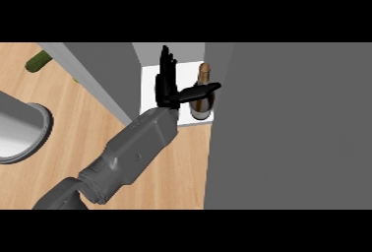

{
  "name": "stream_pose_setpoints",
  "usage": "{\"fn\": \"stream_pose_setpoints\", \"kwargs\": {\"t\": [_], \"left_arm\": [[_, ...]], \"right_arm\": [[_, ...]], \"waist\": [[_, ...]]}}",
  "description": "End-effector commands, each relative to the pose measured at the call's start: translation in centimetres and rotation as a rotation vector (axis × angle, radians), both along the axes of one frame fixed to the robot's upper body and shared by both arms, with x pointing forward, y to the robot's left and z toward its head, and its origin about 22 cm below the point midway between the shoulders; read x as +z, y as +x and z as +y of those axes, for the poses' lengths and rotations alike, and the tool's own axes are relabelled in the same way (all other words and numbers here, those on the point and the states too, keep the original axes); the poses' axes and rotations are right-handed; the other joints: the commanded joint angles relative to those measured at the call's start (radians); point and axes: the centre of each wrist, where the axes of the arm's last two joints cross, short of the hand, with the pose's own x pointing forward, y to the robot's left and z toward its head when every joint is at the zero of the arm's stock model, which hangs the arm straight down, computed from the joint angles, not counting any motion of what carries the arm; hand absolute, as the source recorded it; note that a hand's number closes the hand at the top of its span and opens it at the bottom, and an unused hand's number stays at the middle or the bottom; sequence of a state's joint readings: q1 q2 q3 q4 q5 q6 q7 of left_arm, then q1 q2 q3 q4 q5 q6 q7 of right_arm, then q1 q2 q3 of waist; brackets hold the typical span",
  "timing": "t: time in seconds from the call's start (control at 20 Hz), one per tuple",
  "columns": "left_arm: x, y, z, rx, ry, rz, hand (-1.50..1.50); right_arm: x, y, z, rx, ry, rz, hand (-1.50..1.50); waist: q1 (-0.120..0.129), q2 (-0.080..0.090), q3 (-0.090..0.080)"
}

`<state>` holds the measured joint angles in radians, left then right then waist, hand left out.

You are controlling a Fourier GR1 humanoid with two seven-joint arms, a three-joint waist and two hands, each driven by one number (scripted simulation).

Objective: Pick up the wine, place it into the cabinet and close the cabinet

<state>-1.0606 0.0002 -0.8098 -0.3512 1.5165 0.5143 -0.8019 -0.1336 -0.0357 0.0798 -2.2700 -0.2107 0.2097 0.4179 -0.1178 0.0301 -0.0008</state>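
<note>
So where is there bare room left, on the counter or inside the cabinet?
Bare wooden counter lies between the grey round vessel at the left edge and the cabinet wall. Inside, the white cabinet floor left of the hand is free; the hand crowds the wine bottle by the door.

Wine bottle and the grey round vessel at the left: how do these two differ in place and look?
The wine bottle is inside the cabinet, on its white floor; the grey round vessel sits on the wooden counter. The bottle is slim and dark with a golden neck; the vessel is wide and pale grey. The left hand lays its thumb across the bottle, but is apart from the vessel. Shared: no curled fingers hold either.
</note>
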Motion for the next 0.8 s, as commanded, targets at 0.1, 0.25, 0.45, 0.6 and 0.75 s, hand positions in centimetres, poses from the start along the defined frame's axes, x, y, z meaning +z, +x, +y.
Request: {"fn": "stream_pose_setpoints", "kwargs": {"t": [0.1,0.25,0.45,0.6,0.75], "left_arm": [[0.5,-0.1,-0.7,0.009,-0.01,-0.053,-1.5],[-0.5,-1.0,-0.6,0.004,-0.034,-0.075,-1.5],[-0.7,-2.4,-1.8,-0.043,-0.068,-0.068,-1.5],[0.3,-2.6,-2.9,-0.076,-0.075,-0.05,-1.5],[-1.2,-3.4,-2.4,-0.108,-0.093,-0.089,-1.5]], "right_arm": [[-0.4,0.5,0.4,0.008,0.01,0.012,-1.5],[0.2,-0.9,0.4,0.008,0.014,0.014,-1.5],[-0.6,-0.6,-0.4,-0.013,-0.012,0.023,-1.5],[-0.1,-0.4,0.4,-0.007,0.009,0.029,-1.5],[-0.5,-0.5,0.4,-0.042,-0.001,0.029,-1.5]], "waist": [[0.008,-0.001,0.0],[0.022,-0.009,0.0],[0.029,-0.011,0.0],[0.033,-0.012,0.0],[0.06,-0.018,0.0]]}}
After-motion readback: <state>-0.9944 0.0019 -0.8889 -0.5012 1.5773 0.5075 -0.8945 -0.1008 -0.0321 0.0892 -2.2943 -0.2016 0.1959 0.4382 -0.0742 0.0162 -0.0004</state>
